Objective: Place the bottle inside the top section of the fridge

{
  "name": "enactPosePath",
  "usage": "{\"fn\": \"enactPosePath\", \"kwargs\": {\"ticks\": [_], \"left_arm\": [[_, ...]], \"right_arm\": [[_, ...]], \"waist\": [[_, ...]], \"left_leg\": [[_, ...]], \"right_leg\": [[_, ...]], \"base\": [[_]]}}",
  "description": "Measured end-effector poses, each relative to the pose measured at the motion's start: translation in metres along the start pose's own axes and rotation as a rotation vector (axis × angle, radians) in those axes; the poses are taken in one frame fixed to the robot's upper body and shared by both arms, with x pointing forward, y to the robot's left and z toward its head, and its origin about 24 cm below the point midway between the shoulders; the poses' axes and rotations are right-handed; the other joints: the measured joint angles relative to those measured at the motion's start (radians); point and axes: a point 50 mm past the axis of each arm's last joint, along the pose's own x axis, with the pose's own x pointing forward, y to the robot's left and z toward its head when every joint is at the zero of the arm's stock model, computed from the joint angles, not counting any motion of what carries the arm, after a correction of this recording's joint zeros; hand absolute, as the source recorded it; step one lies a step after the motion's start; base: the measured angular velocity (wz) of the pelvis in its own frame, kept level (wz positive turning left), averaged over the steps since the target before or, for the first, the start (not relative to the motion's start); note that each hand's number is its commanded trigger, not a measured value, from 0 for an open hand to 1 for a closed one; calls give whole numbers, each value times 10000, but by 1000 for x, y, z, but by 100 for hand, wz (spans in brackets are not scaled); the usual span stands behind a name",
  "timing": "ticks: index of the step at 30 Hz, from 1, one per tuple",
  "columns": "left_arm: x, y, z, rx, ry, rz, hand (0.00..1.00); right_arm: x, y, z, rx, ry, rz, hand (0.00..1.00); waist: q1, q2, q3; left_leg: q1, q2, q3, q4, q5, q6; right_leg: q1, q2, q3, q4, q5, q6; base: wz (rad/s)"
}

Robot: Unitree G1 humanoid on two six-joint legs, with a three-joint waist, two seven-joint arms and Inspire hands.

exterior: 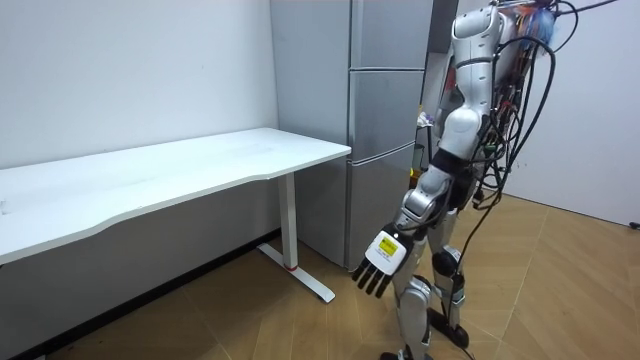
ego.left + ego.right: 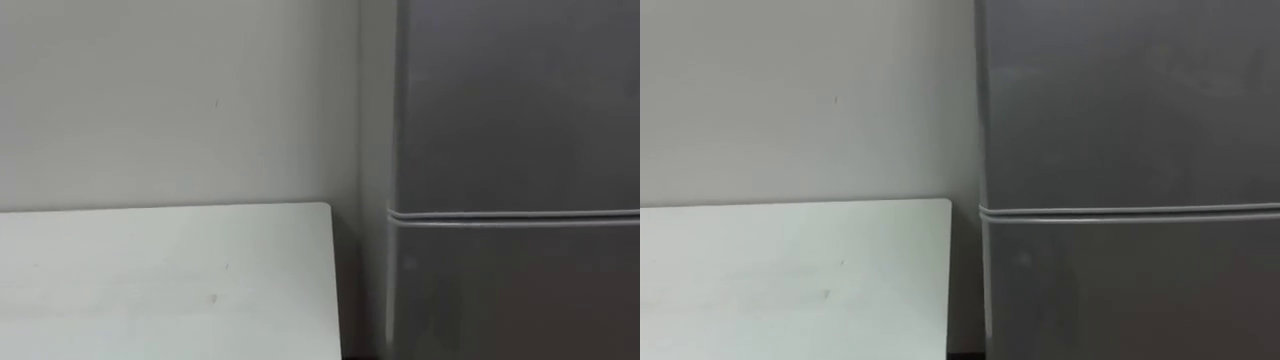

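Two grey door fronts of the fridge face us, an upper door and a lower door, meeting at a thin seam, and both lie flush and closed. We stand close before them, with the white table just to our left against the pale wall. In the room view our left hand hangs low beside the hip, its fingers straight and spread, holding nothing. We cannot tell where the bottle is: the table's bare top carries none that we can make out, and whatever sits behind the closed upper door is hidden. We judge that this scene fits two stages equally: the bottle may be waiting somewhere outside our sight, or it may already stand inside with the door pushed to again. So we name no sure next move. Whichever stage it is, good work here depends on our footing. We stand very near the fridge, so a swinging upper door would need room to clear our chest and arm. The table's corner also sits close to the fridge's side, which leaves little space on our left. Any reach for the upper door should come from a squared, steady stance on the wooden floor.
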Motion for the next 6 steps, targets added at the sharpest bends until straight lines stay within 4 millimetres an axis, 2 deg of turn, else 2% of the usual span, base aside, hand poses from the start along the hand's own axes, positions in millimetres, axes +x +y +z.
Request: {"fn": "enactPosePath", "kwargs": {"ticks": [6], "left_arm": [[0, 0, 0, -3, -1, 91, 0]], "right_arm": [[0, 0, -1, 157, 98, 167, 0]], "waist": [[33, -17, 1]], "left_leg": [[-1, 0, -1, 6, 0, 0]], "right_leg": [[4, 2, -6, 23, 1, -1]], "base": [[0]]}}
